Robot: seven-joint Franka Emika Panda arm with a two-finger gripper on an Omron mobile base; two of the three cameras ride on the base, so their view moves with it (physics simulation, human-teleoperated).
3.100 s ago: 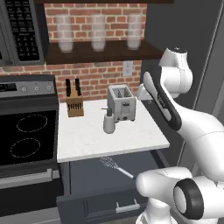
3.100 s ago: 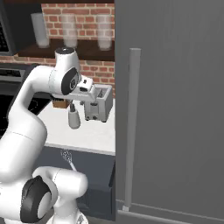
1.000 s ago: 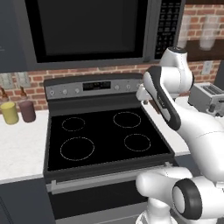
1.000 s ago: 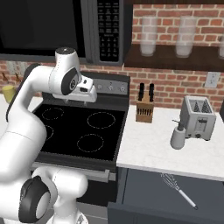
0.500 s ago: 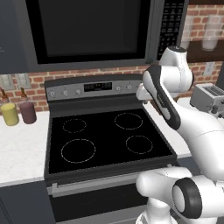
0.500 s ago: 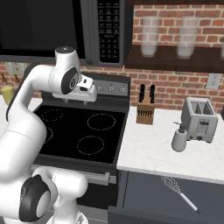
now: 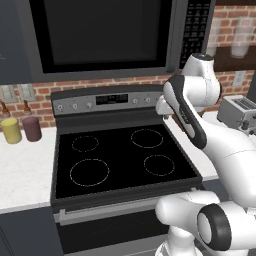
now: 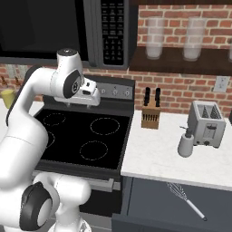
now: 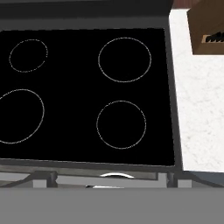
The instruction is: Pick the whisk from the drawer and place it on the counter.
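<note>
The whisk point(image 8: 185, 199), silver with a wire head and pale handle, lies in the open dark drawer point(image 8: 149, 199) at the lower right of the right base view. Above the drawer runs the white speckled counter point(image 8: 158, 156), which also appears in the hand view, where the counter point(image 9: 199, 109) borders the stove on the right. My gripper point(image 8: 87, 102) hangs open above the front edge of the black stovetop point(image 8: 86, 136), well left of the whisk, and holds nothing. The hand view looks straight down on the stovetop point(image 9: 83, 92).
On the counter stand a wooden knife block point(image 8: 151, 115), a grey dispenser point(image 8: 185, 144) and a toaster point(image 8: 206, 123). A microwave point(image 7: 100, 35) hangs over the stove. Yellow and purple jars point(image 7: 20, 130) sit on the left counter. Glasses point(image 8: 154, 31) line a shelf.
Since three seconds ago the whole picture has shifted: the camera moved left, from the counter to the stove. Over the last second almost nothing changes; the arm keeps its pose.
</note>
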